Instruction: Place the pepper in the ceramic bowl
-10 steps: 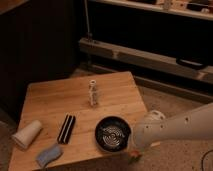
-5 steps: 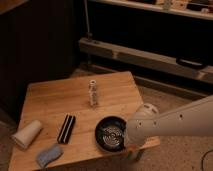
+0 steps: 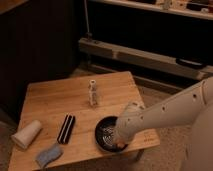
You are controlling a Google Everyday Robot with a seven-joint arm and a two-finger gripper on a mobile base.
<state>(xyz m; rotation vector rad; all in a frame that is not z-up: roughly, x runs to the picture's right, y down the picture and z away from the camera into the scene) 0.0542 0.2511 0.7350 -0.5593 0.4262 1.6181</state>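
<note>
The black ceramic bowl with pale rings sits near the front right edge of the wooden table. My white arm reaches in from the right, and its gripper hangs over the bowl's right side, covering that part. A small orange bit of the pepper shows at the gripper's tip, just over the bowl's front right rim; the gripper is shut on it. The rest of the pepper is hidden by the gripper.
A black ribbed block lies left of the bowl. A white cup lies on its side at the front left, with a blue-grey cloth in front of it. A small pale bottle stands mid-table. Dark shelving stands behind.
My arm has swung left from beside the table's right edge to over the bowl, carrying the gripper onto the bowl's right side. The table's objects have not moved.
</note>
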